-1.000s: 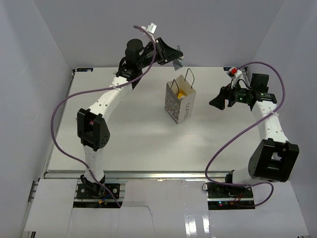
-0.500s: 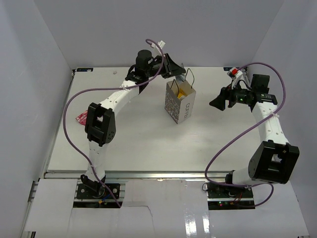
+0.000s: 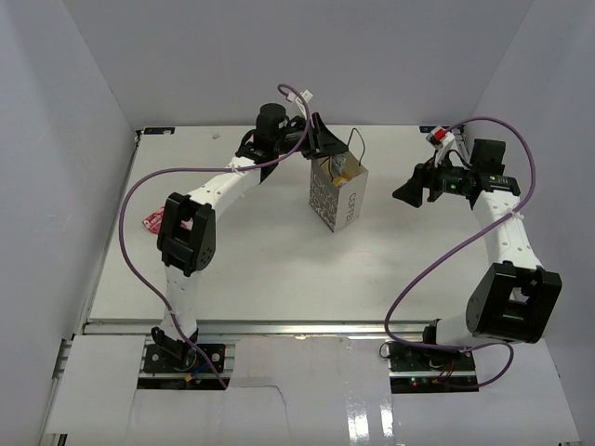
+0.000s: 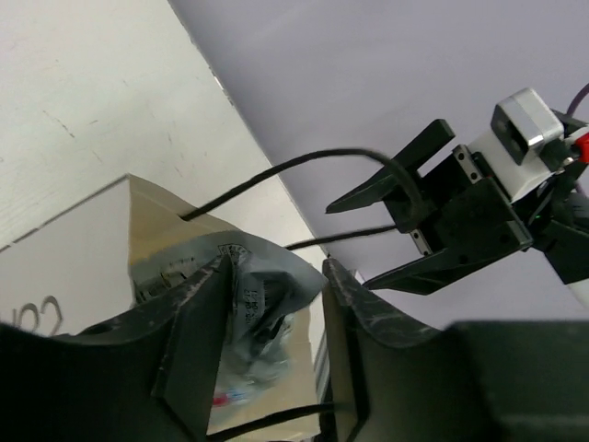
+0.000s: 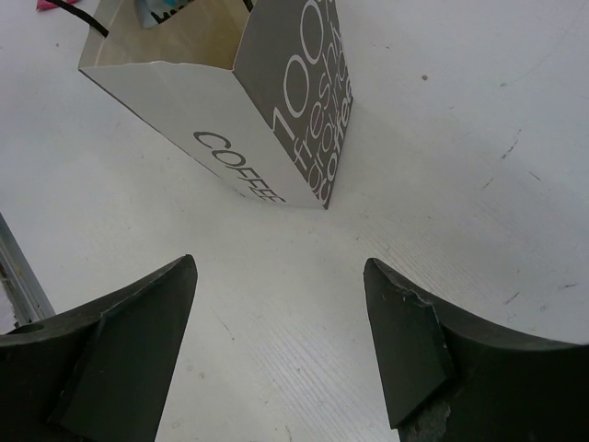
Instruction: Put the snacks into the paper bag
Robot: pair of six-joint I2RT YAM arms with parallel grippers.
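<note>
paper bag [image 3: 342, 200] mouth blocked by left end effector [image 3: 328, 149], silver packet [image 4: 265, 296], cord handles [image 4: 304, 168]

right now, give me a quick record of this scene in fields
bag: small white paper bag with black cord handles, upright on the white table
left jaws: above the bag's mouth, either side of a silver-grey crinkly packet; grip unclear
right jaws: open, empty, right of the bag
outside bag: red-pink crinkly packet, at the table's left edge
</note>
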